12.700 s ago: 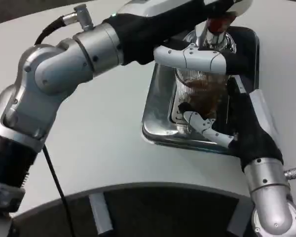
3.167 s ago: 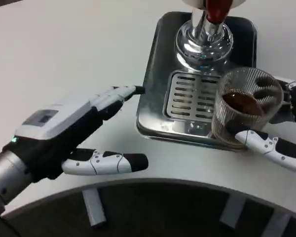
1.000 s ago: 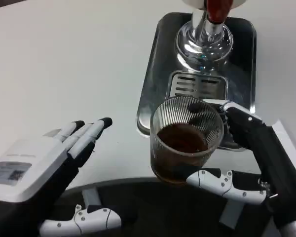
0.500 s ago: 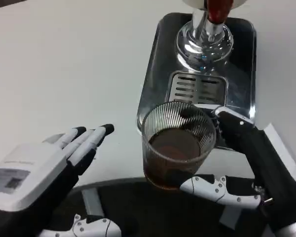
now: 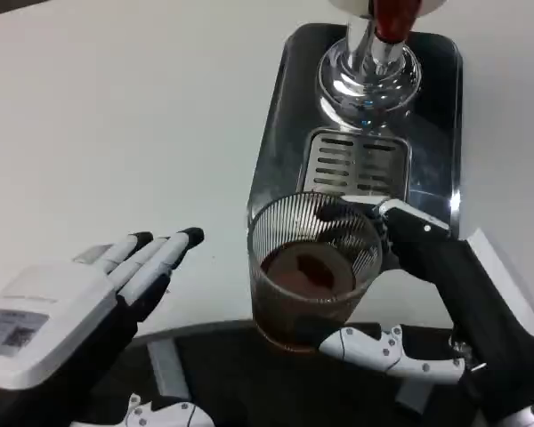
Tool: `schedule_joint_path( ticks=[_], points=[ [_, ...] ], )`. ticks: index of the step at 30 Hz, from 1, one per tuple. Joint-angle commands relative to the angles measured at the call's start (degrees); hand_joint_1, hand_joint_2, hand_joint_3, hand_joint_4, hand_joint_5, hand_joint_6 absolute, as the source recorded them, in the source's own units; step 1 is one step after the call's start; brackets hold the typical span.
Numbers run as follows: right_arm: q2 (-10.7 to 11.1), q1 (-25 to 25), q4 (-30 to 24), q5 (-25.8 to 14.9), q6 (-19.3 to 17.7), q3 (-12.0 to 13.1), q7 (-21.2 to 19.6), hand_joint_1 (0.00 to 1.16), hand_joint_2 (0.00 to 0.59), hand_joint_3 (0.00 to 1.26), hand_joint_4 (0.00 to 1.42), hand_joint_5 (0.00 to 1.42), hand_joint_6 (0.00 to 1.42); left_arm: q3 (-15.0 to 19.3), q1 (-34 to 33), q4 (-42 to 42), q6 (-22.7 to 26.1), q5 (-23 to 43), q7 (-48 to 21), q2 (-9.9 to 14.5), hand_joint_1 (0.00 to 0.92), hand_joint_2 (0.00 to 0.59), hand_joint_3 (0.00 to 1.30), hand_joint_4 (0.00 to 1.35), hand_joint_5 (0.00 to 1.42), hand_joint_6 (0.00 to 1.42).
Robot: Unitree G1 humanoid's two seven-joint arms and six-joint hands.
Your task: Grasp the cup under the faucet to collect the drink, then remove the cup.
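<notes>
Head view looks down on the white table (image 5: 116, 107), and against the frame from half a second ago the ribbed glass cup (image 5: 313, 267) has drifted a little further left and nearer the front edge, so it sits over that rounded edge, off the drip tray (image 5: 280, 133) and well clear of the faucet (image 5: 374, 53). The right hand (image 5: 427, 302) holds the cup just as it did then, the thumb pressed against the near side and another across the far rim, the black palm standing off from the cup's right side. The left hand (image 5: 89, 307) has barely shifted: it hovers by the front-left part of the table with its fingers spread and straight, holding nothing, well apart from the cup. The cup is clear, fluted with fine vertical ridges, round and slightly tapered, and about half full of a dark brown drink. The tray is a polished, mirror-like metal rectangle with rounded corners, and a slotted grille (image 5: 354, 165) is set into it just beyond the cup. The faucet rises from a domed chrome base at the tray's far end, with a red part at the top edge of the picture. The table surface is matte and plain.
</notes>
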State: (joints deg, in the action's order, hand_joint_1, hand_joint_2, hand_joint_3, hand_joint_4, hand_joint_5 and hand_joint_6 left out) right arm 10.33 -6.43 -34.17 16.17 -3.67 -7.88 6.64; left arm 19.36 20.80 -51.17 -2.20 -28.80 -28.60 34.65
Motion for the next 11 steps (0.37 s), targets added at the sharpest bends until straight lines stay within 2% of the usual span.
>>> schedule_joint_path(
  ticks=[1, 11],
  points=[
    [-0.14, -0.6, -2.43, -1.7, -3.29, -0.18, 0.13, 0.8, 0.25, 0.73, 0.71, 0.74, 0.62, -0.01, 1.11, -0.95, -0.6, 0.37, -0.91, -0.39, 0.0, 0.085, 0.0, 0.0, 0.0, 0.04],
    [-0.05, -0.37, -2.33, -1.95, -3.35, -0.44, 0.33, 0.8, 0.25, 0.74, 0.72, 0.76, 0.63, 0.42, 1.5, -1.29, -0.61, 0.34, -1.37, -1.01, 0.0, 0.085, 0.0, 0.0, 0.0, 0.04]
  ],
)
